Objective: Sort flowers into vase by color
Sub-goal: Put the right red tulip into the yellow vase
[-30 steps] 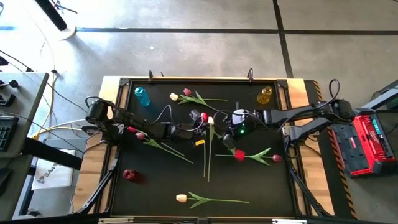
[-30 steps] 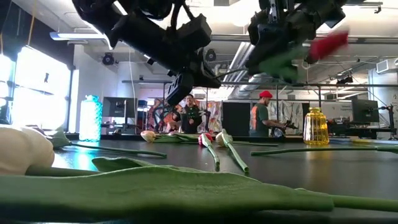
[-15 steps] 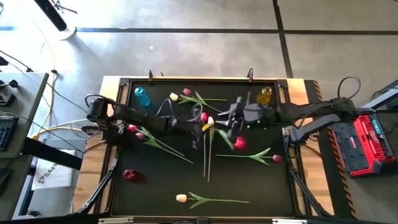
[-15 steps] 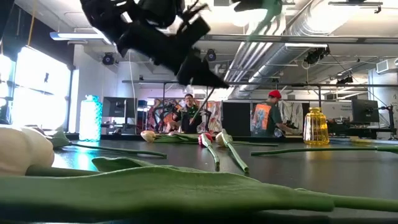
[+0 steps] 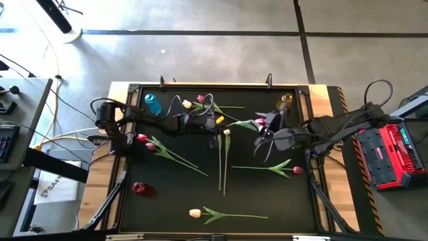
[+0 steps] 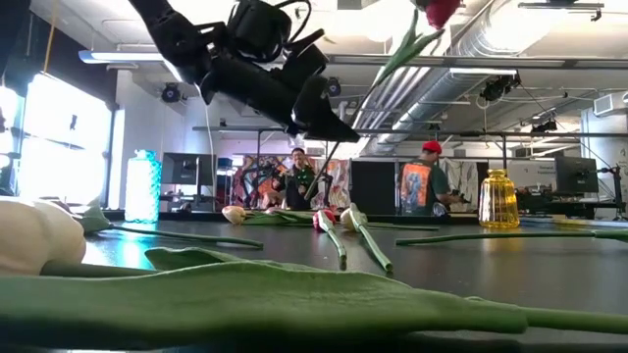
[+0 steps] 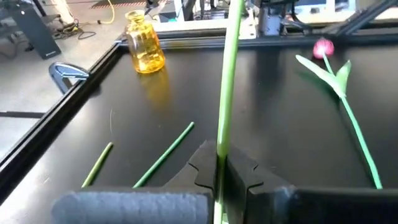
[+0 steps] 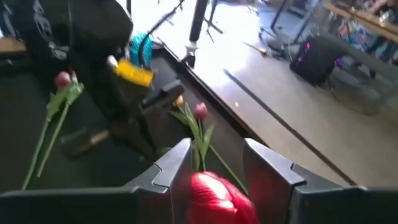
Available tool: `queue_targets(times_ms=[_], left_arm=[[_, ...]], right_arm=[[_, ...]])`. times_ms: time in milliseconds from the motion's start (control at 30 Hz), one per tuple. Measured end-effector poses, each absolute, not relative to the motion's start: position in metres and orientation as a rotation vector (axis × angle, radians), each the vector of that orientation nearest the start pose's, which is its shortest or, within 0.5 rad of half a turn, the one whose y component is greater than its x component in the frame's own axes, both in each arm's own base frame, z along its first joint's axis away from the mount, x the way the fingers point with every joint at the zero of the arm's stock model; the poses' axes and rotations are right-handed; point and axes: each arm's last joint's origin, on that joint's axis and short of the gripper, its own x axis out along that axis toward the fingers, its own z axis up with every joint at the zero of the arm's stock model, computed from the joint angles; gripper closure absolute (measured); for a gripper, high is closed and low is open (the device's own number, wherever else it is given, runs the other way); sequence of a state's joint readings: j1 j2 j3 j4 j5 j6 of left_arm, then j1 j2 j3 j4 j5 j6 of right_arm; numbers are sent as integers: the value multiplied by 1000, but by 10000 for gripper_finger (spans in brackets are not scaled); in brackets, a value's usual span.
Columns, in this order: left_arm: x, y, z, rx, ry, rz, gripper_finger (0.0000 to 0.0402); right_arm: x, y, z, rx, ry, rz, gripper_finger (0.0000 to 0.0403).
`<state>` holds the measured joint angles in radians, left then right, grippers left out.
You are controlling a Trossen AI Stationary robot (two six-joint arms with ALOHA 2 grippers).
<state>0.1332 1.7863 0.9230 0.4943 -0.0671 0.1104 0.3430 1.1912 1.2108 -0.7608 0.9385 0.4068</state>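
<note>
The left pincer [image 5: 219, 122] is clenched on the green stem of a red tulip [image 6: 439, 10], holding it up off the tabletop [image 5: 267, 201]. The bloom sits between the spread fingers of the released right pincer [image 5: 262, 124], just beside the left one; the other flowers [image 5: 221, 215] lie below.

Table [image 5: 134, 201] layout: one bottle [image 5: 152, 103] sits in the far left corner, another bottle [image 5: 285, 102] in the far right. Two flowers [image 5: 223, 157] lie side by side mid-table, another flower [image 5: 271, 168] just right of them, one flower [image 5: 224, 215] along the near edge. Both arms meet above the far middle, the left gripper [image 5: 215, 123] holding a stem [image 7: 227, 81] up off the table.
</note>
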Motion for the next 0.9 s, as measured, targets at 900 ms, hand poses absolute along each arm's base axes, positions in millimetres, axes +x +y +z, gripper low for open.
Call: queue_targets(times_ms=[900], left_arm=[[372, 51, 198, -7, 162, -171, 401]], right_arm=[[227, 76, 235, 150, 108, -583, 272]])
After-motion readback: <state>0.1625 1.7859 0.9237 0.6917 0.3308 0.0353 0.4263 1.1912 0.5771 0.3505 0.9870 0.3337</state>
